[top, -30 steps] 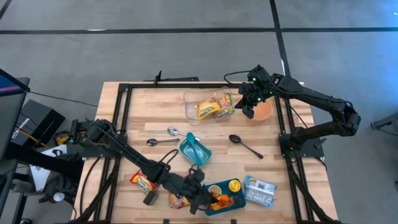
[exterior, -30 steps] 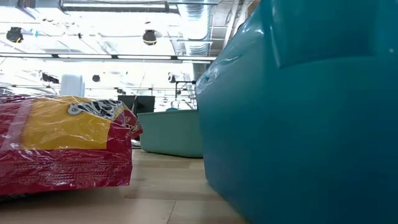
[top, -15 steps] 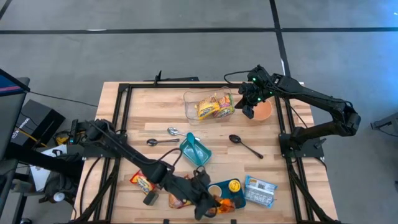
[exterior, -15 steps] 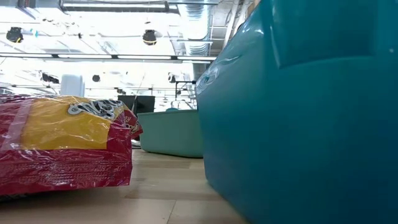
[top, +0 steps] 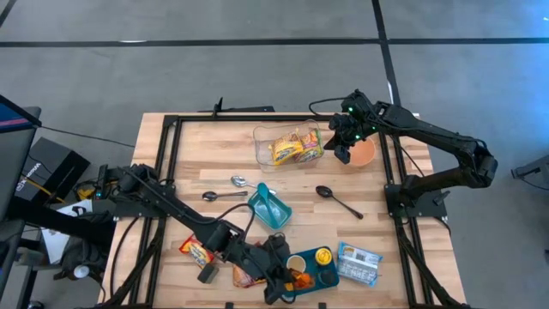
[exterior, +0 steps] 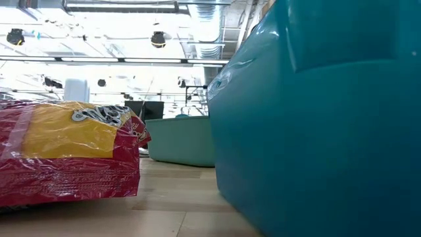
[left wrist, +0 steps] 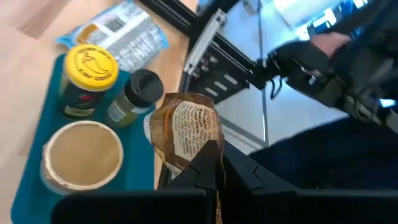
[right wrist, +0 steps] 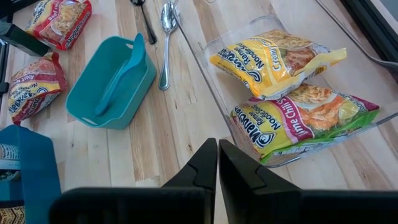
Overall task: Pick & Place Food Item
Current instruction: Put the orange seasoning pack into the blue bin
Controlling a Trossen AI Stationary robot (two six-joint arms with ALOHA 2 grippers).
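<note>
My left gripper [top: 281,281] is at the near edge of the table, over the near left corner of a teal tray [top: 330,273]. It is shut on a brown and gold food packet [left wrist: 185,132], which also shows in the high view [top: 298,277]. The tray [left wrist: 138,163] holds a yellow-lidded jar [left wrist: 90,65], a dark-lidded jar [left wrist: 138,87] and a cup of tan liquid [left wrist: 79,152]. My right gripper [right wrist: 217,155] is shut and empty at the far right, beside a clear container [top: 289,146] with two noodle packets. My left gripper pinches the packet's crimped end [left wrist: 205,155] between its two fingers. The rest of the packet stands out past the fingertips, over the tray's edge. Whether the packet touches the tray cannot be told.
An orange bowl [top: 364,153] stands by my right gripper. A teal container with a scoop [top: 269,207], a metal spoon [top: 225,195] and two black spoons [top: 339,202] lie mid-table. Two red noodle packets [top: 197,251] lie left of the tray and a blue-white packet [top: 358,262] lies right of it.
My left gripper has stayed shut on the packet and shifted only slightly over the tray's near left corner.
</note>
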